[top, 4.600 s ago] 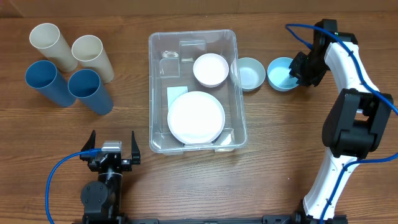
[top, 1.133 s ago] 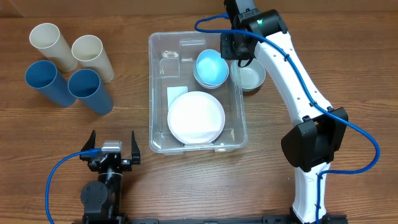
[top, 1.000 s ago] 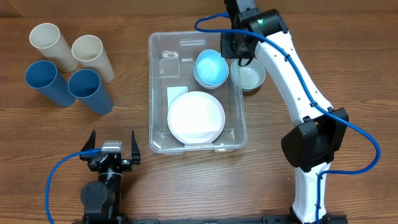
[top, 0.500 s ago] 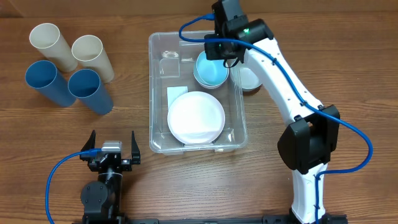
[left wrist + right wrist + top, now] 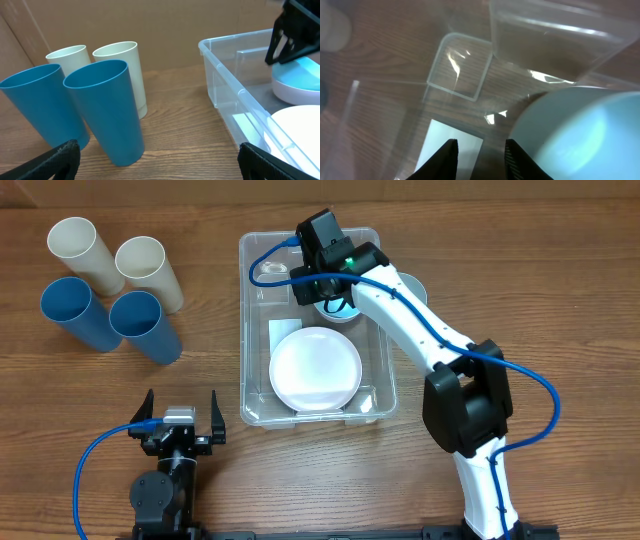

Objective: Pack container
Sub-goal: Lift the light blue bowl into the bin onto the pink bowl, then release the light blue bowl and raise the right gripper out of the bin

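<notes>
The container [image 5: 243, 330], a large clear bin, stands mid-table. It holds a white plate [image 5: 316, 368] and, behind it, a blue bowl [image 5: 340, 310] nested in a white bowl, mostly hidden under my right arm. My right gripper [image 5: 316, 290] hovers inside the bin just left of that bowl. In the right wrist view the right gripper [image 5: 481, 160] is open and empty, and the blue bowl [image 5: 580, 135] lies right of its fingers. My left gripper [image 5: 180, 408] rests open near the front edge, left of the bin; in its own view it [image 5: 160, 167] holds nothing.
Two cream cups [image 5: 85, 252] [image 5: 150, 270] and two blue cups [image 5: 80, 315] [image 5: 145, 327] stand at the far left. Another white bowl [image 5: 410, 285] sits on the table right of the bin, partly covered by my right arm.
The blue bowl went from the table right of the bin onto the white bowl inside it. In the last second my right gripper moved left off the bowl's right rim.
</notes>
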